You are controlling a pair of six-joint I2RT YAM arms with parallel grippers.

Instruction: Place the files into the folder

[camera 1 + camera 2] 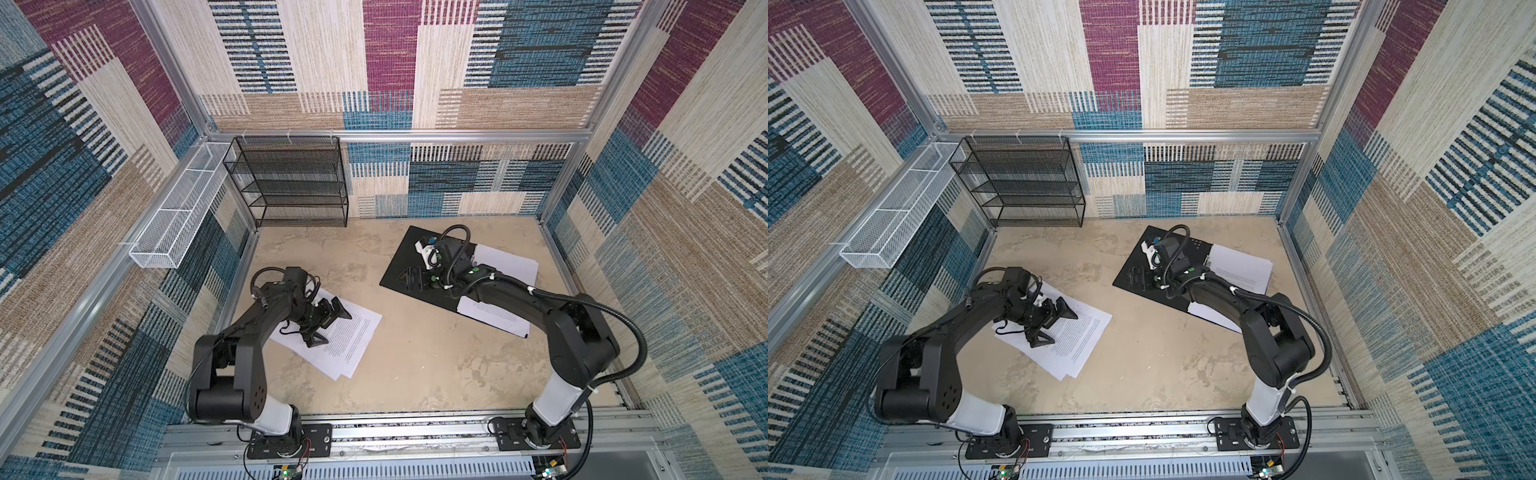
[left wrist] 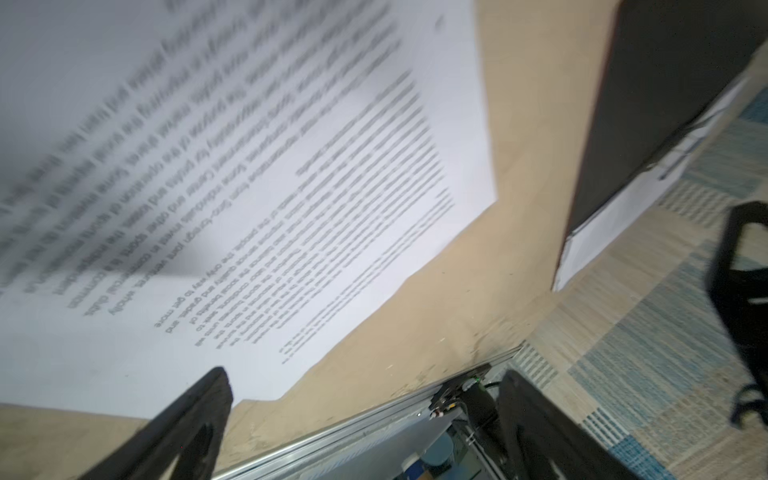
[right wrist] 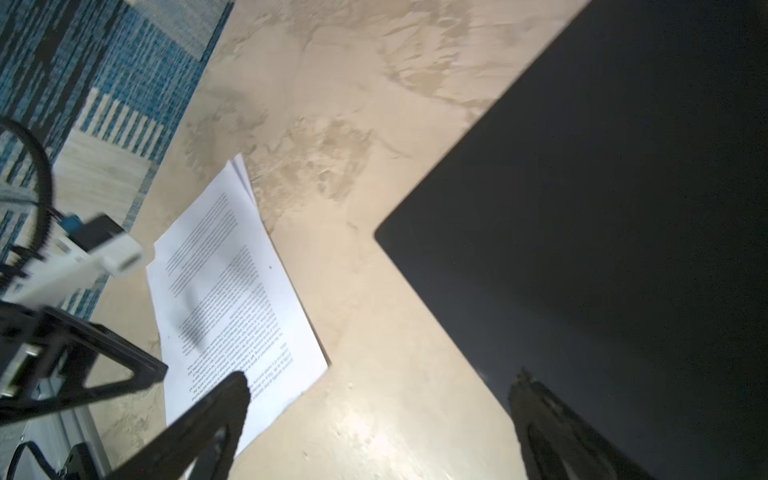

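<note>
**Materials and Surface Finish**

The files (image 1: 353, 336) are matt white paper, printed in black. The open folder (image 1: 400, 257) is faced in smooth matt black. The table (image 1: 415, 365) is finished in mottled beige with a faint sheen. The rack (image 1: 291, 183) and basket (image 1: 174, 232) are formed of wire mesh. The walls (image 1: 685, 249) are covered in rough woven cloth. The frame rail (image 1: 457, 135) is bare metal.

The files (image 1: 353, 332) are white with lines of black print, the folder (image 1: 405, 251) shows black, the worktop (image 1: 415, 365) is mottled beige, and the walls (image 1: 390, 54) carry striped patches of blue, magenta and cream.
</note>
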